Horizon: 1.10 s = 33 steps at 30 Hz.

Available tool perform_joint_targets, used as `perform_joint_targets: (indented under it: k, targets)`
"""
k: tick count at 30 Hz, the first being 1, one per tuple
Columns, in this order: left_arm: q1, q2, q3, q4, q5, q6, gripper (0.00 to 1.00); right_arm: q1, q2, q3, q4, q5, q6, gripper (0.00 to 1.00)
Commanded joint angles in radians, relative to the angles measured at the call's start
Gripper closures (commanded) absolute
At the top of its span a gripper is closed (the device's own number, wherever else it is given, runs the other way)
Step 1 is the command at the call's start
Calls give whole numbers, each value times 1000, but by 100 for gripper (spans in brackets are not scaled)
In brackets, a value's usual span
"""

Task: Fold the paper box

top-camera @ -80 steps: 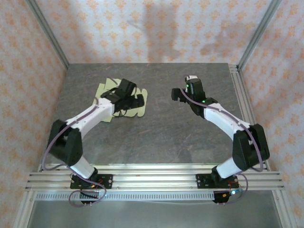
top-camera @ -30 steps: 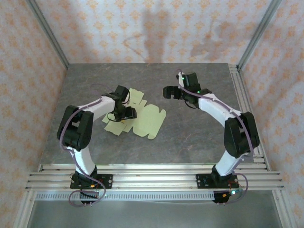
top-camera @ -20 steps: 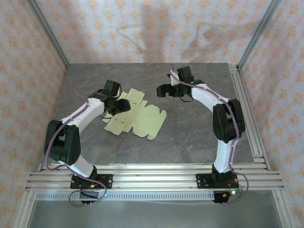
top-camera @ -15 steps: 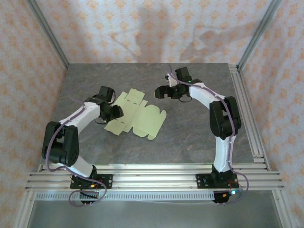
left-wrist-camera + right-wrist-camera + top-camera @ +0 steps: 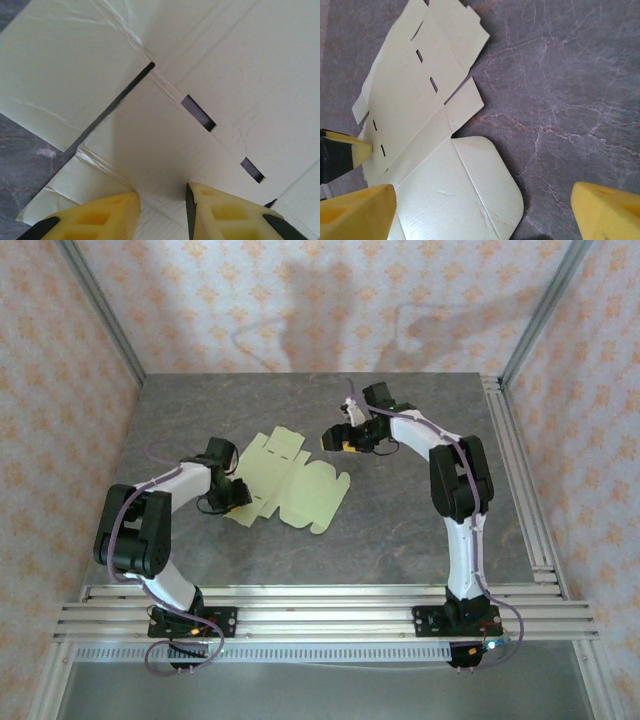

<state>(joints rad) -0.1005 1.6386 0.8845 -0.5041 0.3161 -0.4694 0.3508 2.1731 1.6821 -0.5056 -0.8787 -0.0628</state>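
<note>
The paper box [image 5: 290,480] lies unfolded and flat on the table, a pale yellow-green card with slots and a rounded flap [image 5: 475,195]. My left gripper [image 5: 230,494] sits low at the card's left edge. In the left wrist view its yellow fingertips [image 5: 102,217] rest close on the card [image 5: 200,65] with a narrow gap between them and nothing clamped. My right gripper [image 5: 340,437] hovers just beyond the card's upper right corner. Its jaws [image 5: 480,215] stand wide apart and empty above the card [image 5: 420,100] and the bare table.
The dark stone table [image 5: 410,520] stretches to the right and front of the card. Aluminium rails run along the right side [image 5: 515,470] and the near edge [image 5: 320,615]. Patterned walls close in the back and sides.
My left gripper slid from above the card to its left edge and its jaws narrowed. The right gripper moved left, toward the card's upper right corner. The card now lies farther right and nearer the front.
</note>
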Motion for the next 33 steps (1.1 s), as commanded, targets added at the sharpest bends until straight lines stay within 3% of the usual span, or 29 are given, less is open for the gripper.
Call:
perform_joint_targets:
  k: [1, 10, 21, 33]
  targets:
    - [16, 54, -61, 48, 13, 22, 67, 6, 37, 42, -50, -60, -37, 11]
    - [19, 74, -81, 82, 51, 10, 67, 6, 166, 167, -184, -154, -106, 17]
    - [28, 80, -80, 84, 63, 6, 67, 6, 217, 264, -504, -195, -360, 21]
    - [27, 90, -21, 42, 53, 38, 67, 6, 122, 199, -471, -331, -388, 30]
